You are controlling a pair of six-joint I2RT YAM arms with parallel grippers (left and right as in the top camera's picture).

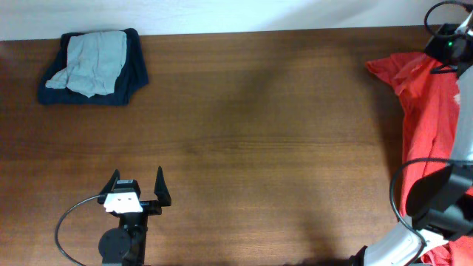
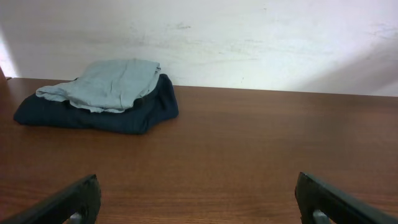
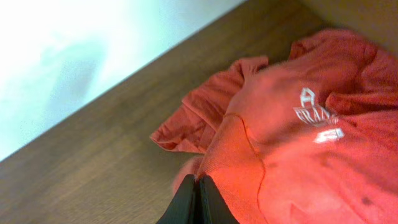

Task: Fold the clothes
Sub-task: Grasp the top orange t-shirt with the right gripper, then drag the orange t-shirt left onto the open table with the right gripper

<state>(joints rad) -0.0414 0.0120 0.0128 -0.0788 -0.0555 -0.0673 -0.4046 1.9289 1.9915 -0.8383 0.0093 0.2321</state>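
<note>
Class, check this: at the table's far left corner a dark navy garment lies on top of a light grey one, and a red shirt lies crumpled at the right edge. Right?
Not quite: the order is reversed. The light grey garment lies on top of the dark navy garment, as the left wrist view shows. The red shirt does lie crumpled at the right edge.

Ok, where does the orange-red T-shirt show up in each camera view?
Overhead: the T-shirt lies along the right edge, running from the upper right downward.
Left wrist: not in it.
Right wrist: the T-shirt fills the centre and right, its white logo showing.
Shared landmark: the brown wooden table, seen in all three views.
</note>
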